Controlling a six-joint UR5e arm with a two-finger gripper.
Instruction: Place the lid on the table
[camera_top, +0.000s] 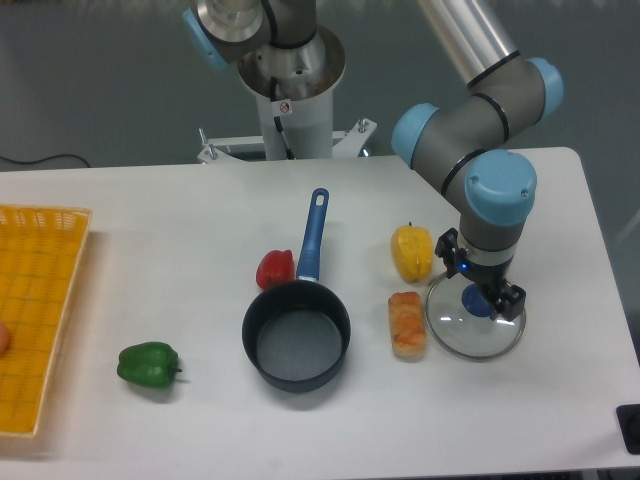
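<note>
1. Nearest me, the lid (474, 326) lies low over the white table (560, 400) at its right side, just beside the orange bread-like piece (406, 324), and well apart from the dark saucepan (297, 334). From this angle I cannot tell whether its metal rim rests fully on the surface or sits a hair above it.
2. My main worry: if the rim is not fully down with my fingers open, the glass could drop, rattle or skid into the bread-like piece or the yellow pepper (412, 252) behind it.
3. A second risk, as I judge it, is a lift-off with the fingers not fully clear of the blue knob (477, 300); that would drag or tip the lid.
4. The gripper (481, 298) stands straight down over the lid's centre, its fingers narrow and close on either side of the knob. They are open and not gripping it, though the wrist hides the gap.
5. Farther back, the red pepper (275, 269) sits against the saucepan handle, clear of all this.
</note>
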